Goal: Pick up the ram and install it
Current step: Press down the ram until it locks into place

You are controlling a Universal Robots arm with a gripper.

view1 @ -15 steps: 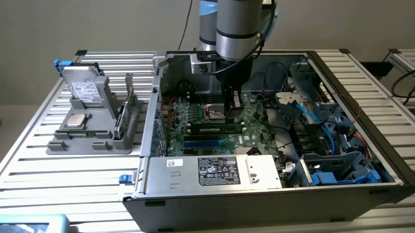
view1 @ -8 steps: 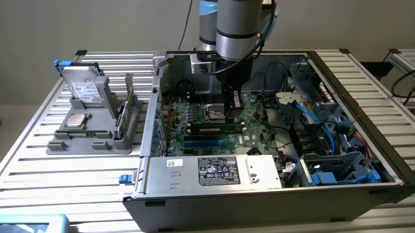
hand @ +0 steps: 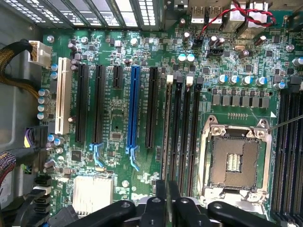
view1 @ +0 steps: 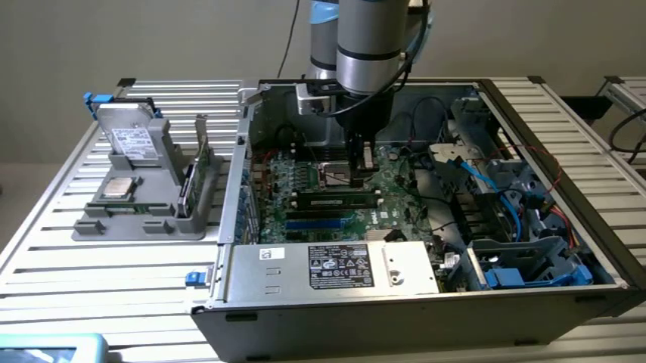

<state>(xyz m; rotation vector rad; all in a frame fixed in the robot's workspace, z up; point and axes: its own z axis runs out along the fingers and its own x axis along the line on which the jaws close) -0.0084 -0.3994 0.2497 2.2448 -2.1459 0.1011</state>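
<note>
The ram (view1: 333, 201) is a slim dark stick with a small white label. It stands in a black slot on the motherboard (view1: 313, 178) inside the open computer case. In the wrist view the ram (hand: 168, 142) shows edge-on in the slot nearest the long black expansion slots. My gripper (view1: 364, 180) hangs just over the ram's end on the exterior view's right. The fingers (hand: 160, 203) are drawn close together, with only a thin green strip between them. I cannot tell whether they touch the ram.
A grey parts holder (view1: 141, 219) on the exterior view's left carries a silver processor chip (view1: 121, 187) and an upright green card (view1: 202, 178). The power supply (view1: 333, 265) fills the case front. Cables (view1: 474, 181) and drive bays crowd the right. An open processor socket (hand: 232, 161) lies beside the memory slots.
</note>
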